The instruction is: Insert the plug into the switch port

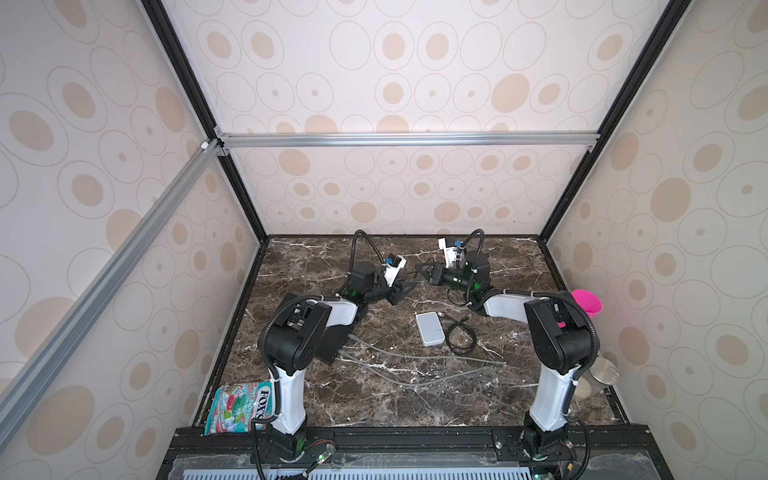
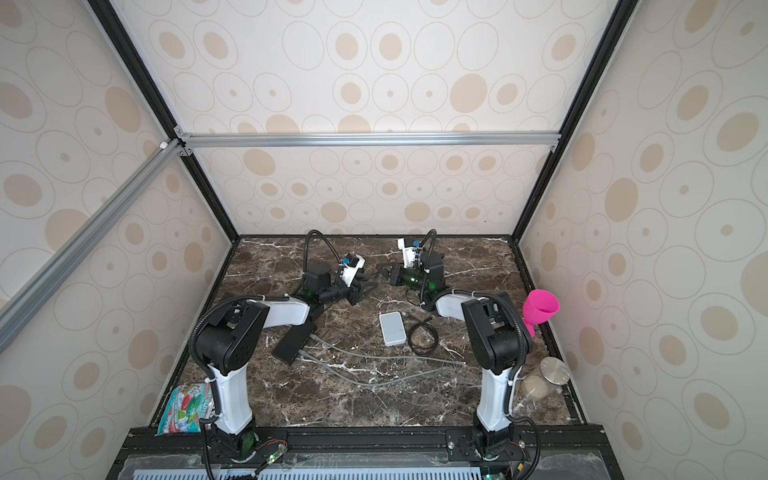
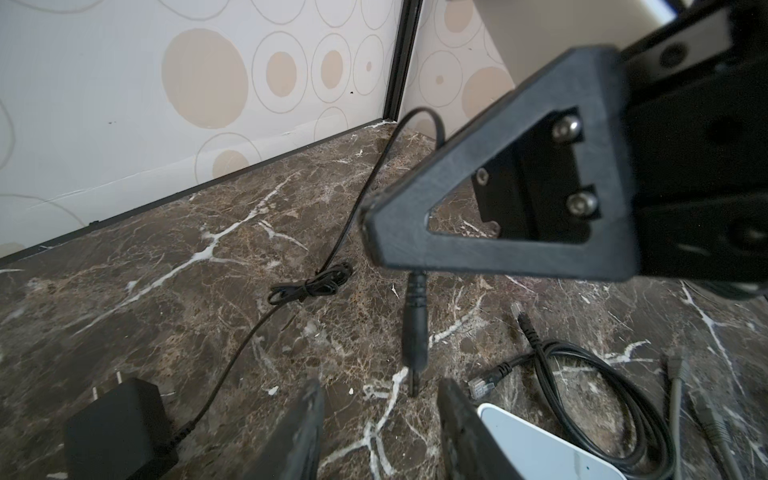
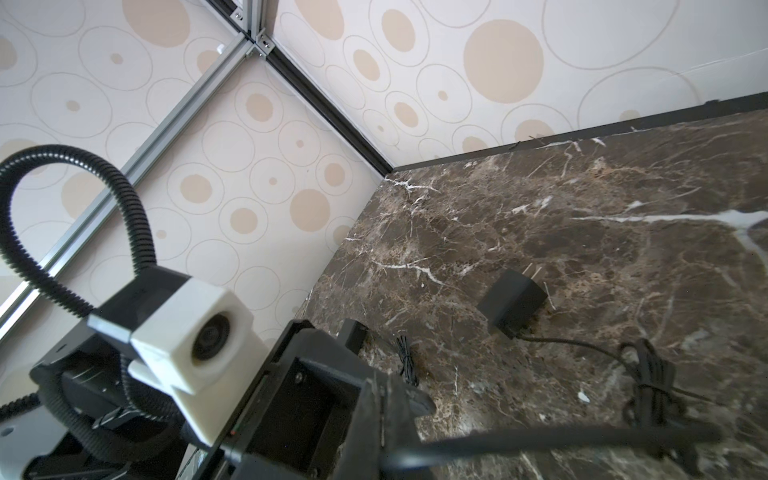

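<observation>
Black barrel-shaped plug (image 3: 415, 332) sticks out from under the black right gripper (image 3: 371, 222), which is closed on it and holds it clear of the dark brown marble tabletop (image 1: 374, 399). Its metal tip points at the black left gripper (image 3: 380, 399), whose two fingers (image 3: 301, 428) stand apart with nothing clamped between them; the tip sits just short of that gap. In both top views the two grippers face each other nose to nose near the back middle of the tabletop, left (image 1: 405, 289) (image 2: 368, 286) and right (image 1: 422, 270) (image 2: 384, 268).

A thin black cable (image 3: 365, 183) runs from the plug, passes a tied-up bundle (image 3: 316, 286) and ends at a black power adapter (image 3: 120, 424) (image 4: 513, 301) lying flat with its prongs showing.

A white rectangular switch box (image 1: 430, 328) (image 2: 392, 328) lies flat, nearer the front than the grippers and apart from the plug. Just beside it lies a coiled black network cable (image 1: 459, 336) (image 3: 602, 395).

Under the left arm lies a flat black box (image 1: 336, 340) with grey cables (image 1: 415, 361) trailing out. A pink plastic cup (image 1: 586, 303) stands at the right edge.
</observation>
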You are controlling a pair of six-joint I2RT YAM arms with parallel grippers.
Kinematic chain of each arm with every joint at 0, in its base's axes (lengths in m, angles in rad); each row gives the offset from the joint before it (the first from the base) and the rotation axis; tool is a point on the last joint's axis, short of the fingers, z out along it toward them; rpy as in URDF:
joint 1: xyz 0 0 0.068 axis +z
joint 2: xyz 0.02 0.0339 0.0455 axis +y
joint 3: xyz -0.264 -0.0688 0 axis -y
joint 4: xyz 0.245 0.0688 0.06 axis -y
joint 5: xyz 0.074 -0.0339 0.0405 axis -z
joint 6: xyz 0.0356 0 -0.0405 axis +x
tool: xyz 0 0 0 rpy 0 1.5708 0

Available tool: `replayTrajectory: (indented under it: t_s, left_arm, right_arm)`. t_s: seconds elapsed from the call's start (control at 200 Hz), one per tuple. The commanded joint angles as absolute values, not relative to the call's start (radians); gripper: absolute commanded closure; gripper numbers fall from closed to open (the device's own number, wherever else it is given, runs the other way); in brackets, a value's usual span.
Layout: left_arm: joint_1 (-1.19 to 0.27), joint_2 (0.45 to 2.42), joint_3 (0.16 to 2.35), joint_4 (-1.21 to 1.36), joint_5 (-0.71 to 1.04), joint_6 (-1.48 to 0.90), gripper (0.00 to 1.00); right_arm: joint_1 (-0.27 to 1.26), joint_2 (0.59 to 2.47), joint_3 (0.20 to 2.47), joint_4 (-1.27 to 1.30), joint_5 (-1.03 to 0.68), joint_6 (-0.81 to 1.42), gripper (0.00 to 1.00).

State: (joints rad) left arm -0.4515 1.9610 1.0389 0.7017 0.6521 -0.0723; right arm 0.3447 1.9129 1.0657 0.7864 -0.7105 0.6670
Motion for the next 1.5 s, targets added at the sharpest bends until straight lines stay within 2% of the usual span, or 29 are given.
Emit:
replayTrajectory:
  t_s: [0.0,0.215,0.55,0.805,0.99,1.08,1.15,1.346,1.491]
  left_arm:
    - [-0.452,1.975,1.080,0.674,0.673,-0.014,0.59]
    - [-0.452,1.970,1.078,0.677,0.684,-0.013,0.67]
    - [-0.453,1.963,1.069,0.703,0.727,-0.035,0.81]
    - [-0.451,1.962,1.072,0.693,0.721,-0.032,1.00]
    - [-0.452,1.962,1.077,0.681,0.718,-0.028,1.00]
    - [-0.452,1.963,1.084,0.660,0.713,-0.013,1.00]
    - [-0.452,1.965,1.101,0.625,0.717,0.010,1.00]
    - [-0.461,1.968,1.140,0.487,0.703,0.107,1.00]
    - [-0.525,1.988,1.219,0.227,0.649,0.303,1.00]
  right_arm:
    - [0.344,1.937,1.086,0.874,-0.787,0.716,1.00]
    - [0.345,2.001,1.118,0.954,-0.832,0.801,1.00]
    - [0.367,1.964,1.121,0.830,-0.794,0.692,1.00]
    - [0.375,1.965,1.128,0.809,-0.791,0.677,1.00]
    - [0.374,1.957,1.123,0.794,-0.785,0.663,1.00]
    - [0.373,1.943,1.110,0.790,-0.769,0.652,0.79]
    - [0.370,1.904,1.082,0.784,-0.756,0.631,0.71]
    - [0.371,1.611,0.938,0.448,-0.648,0.367,0.63]
    - [0.378,1.324,0.841,0.089,-0.506,0.169,0.62]
